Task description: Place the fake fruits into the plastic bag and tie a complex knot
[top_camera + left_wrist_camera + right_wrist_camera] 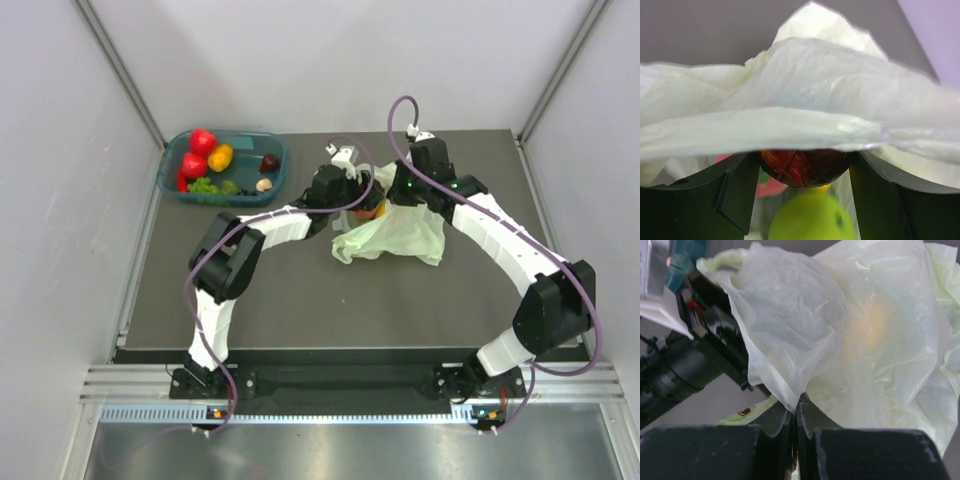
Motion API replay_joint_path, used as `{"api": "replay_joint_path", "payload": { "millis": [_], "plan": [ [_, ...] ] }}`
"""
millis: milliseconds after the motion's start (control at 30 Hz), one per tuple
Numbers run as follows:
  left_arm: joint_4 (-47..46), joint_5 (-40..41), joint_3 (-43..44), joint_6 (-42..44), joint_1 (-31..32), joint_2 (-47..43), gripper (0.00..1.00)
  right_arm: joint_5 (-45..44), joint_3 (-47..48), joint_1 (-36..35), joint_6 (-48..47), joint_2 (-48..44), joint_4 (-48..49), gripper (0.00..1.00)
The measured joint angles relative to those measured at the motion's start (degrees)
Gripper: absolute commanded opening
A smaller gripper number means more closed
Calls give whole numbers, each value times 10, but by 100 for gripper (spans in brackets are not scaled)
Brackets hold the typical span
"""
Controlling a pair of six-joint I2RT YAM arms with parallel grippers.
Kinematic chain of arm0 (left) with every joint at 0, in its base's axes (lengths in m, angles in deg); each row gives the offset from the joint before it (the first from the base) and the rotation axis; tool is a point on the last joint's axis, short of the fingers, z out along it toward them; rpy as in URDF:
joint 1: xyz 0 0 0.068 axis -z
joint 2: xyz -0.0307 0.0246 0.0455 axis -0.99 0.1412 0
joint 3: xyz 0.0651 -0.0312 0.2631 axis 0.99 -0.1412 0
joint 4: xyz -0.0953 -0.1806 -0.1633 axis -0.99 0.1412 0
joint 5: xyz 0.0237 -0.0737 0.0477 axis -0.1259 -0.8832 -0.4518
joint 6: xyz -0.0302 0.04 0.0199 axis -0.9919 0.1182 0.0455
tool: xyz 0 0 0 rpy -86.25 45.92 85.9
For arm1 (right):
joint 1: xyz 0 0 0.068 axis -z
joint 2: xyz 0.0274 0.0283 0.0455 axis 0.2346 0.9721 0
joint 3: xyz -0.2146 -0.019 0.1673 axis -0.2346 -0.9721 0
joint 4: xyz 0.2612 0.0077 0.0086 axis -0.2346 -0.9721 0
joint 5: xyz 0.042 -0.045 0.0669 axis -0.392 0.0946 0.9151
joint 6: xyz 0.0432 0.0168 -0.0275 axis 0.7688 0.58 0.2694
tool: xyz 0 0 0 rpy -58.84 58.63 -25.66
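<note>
Red fruit [802,167] half under bag [805,100] — green one [810,217] (blurred) cropped.

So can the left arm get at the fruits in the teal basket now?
Probably not yet: the left gripper is shut on a dark red fruit at the mouth of the plastic bag. After letting go, the way to the teal basket looks open.

The pale-green plastic bag [805,100] drapes in crinkled folds across the upper view, and its lower edge hangs over the left gripper [804,172]. The dark fingers [735,192] press on either side of a dark red fruit [802,166], whose top is hidden by the film. A blurred yellow-green fruit [812,217] sits just below it, with a pink fruit [772,186] partly visible beside that.
</note>
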Motion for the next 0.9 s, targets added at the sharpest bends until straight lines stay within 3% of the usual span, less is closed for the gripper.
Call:
{"api": "replay_joint_path", "payload": {
  "millis": [100,267,333,600,900],
  "plan": [
    [-33,6,45,-9,4,45,53,-14,-15,0,0,-7,2,0],
    [-67,14,91,-30,4,108,88,-27,-32,1,0,-11,9,0],
    [-71,17,98,-35,5,120,96,-29,-33,3,0,-11,10,0],
    [-74,21,89,-28,7,111,98,-31,-40,22,0,-11,21,0],
    [-21,26,23,10,7,-8,99,-31,-43,28,0,-11,23,0]
  ]
}}
